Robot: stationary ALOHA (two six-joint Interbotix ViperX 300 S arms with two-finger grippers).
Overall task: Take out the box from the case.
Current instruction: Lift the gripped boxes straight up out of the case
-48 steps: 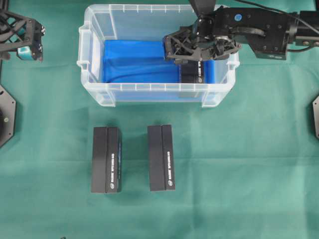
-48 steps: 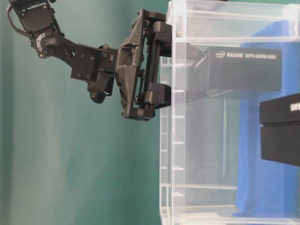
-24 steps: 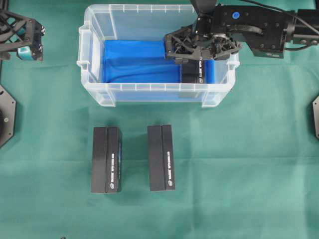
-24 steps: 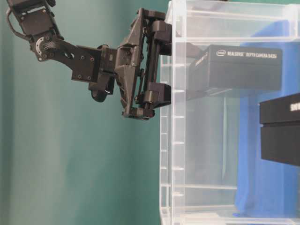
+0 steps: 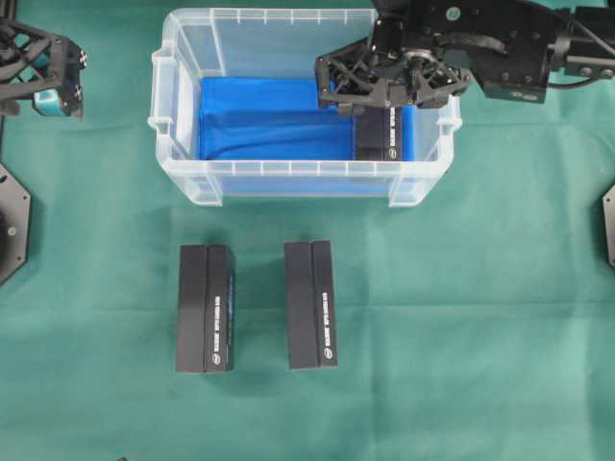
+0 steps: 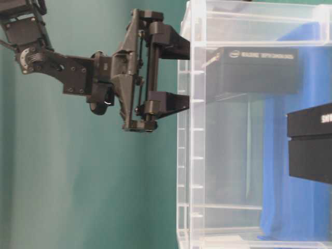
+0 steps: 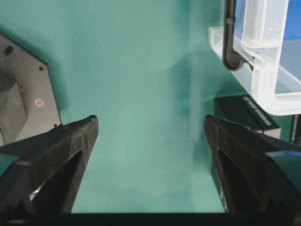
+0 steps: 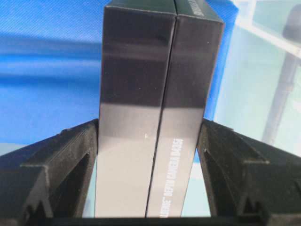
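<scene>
The case (image 5: 188, 144) is a clear plastic bin with a blue cloth (image 5: 259, 120) on its bottom. My right gripper (image 5: 384, 88) hangs over the case's right end, shut on a black box (image 5: 378, 134) that stands on its narrow side. In the right wrist view both fingers press the long sides of the box (image 8: 155, 94), with the gripper (image 8: 150, 127) straddling it. From table level the box (image 6: 257, 70) shows through the case wall (image 6: 184, 155), apart from the cloth. My left gripper (image 5: 56, 82) is at the far left, open and holding nothing (image 7: 150, 127).
Two more black boxes (image 5: 205, 307) (image 5: 310, 304) lie side by side on the green cloth in front of the case. One of them (image 7: 242, 113) shows in the left wrist view beside the case corner (image 7: 263, 89). Black arm bases sit at both table edges.
My right gripper has moved up and toward the case's far rim with the box in it, so more of the box shows. The left arm has not moved.
</scene>
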